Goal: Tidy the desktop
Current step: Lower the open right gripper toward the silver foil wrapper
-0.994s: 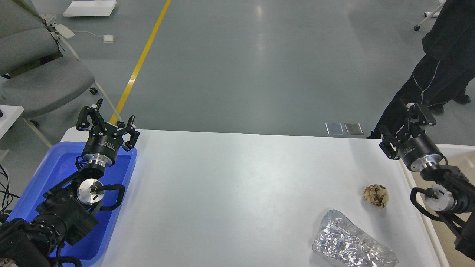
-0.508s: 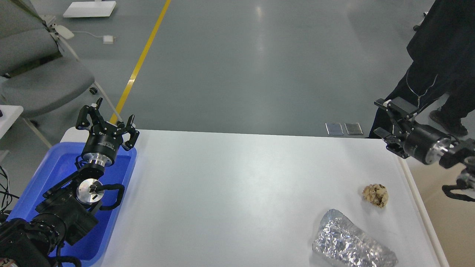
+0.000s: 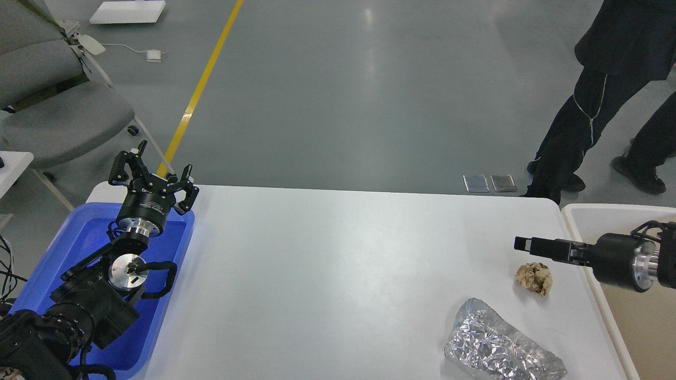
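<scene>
Foil packet (image 3: 501, 348) cut by bottom edge — right gripper (image 3: 525, 244) fingers perhaps overlap, edge-on

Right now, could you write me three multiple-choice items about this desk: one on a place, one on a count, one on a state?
1. Where does the crumpled brown paper ball lie?
A. in the blue tray
B. on the white desktop, near its right edge
C. on the floor

2. How many loose things lie on the desktop?
A. two
B. four
C. none

3. How is the left gripper?
A. shut on the foil
B. open and empty
C. shut on the ball

Key: 1 B, the ball sits beside the foil packet. 2 A, only ball and foil packet. 3 B, its fingers are spread above the blue tray.
</scene>
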Robot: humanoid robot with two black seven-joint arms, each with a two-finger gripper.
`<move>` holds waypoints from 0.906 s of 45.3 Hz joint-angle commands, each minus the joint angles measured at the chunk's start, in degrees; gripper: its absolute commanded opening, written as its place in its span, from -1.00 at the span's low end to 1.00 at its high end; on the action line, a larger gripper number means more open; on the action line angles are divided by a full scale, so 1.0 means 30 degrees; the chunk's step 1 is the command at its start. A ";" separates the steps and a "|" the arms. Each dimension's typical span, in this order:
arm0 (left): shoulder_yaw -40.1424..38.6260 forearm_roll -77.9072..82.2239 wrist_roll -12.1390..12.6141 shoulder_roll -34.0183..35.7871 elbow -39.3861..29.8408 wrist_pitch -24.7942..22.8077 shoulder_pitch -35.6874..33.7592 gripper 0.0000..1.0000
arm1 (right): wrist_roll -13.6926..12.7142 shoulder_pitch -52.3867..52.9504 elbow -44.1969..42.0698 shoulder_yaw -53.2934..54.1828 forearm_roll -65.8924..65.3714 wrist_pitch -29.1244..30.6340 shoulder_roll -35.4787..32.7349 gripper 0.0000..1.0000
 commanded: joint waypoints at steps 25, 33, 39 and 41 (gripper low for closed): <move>0.0029 -0.0001 0.0002 -0.0001 -0.0001 -0.0032 -0.0003 1.00 | 0.0092 -0.5111 -0.2508 -0.1341 -1.1852 -0.7955 0.2633 1.00; 0.0029 -0.0001 0.0031 -0.0001 -0.0001 -0.0032 -0.0003 1.00 | 0.0092 -0.5491 -0.4089 -0.1283 -1.1764 -0.8072 0.4243 1.00; 0.0058 0.0028 0.0002 -0.0001 -0.0001 -0.0061 -0.0003 1.00 | 0.0092 -0.6194 -0.5789 -0.1341 -1.1764 -0.8774 0.5387 1.00; 0.0058 -0.0001 0.0031 0.0028 -0.0001 -0.0061 -0.0003 1.00 | 0.0092 -0.6429 -0.5995 -0.1341 -1.1764 -0.8863 0.5593 1.00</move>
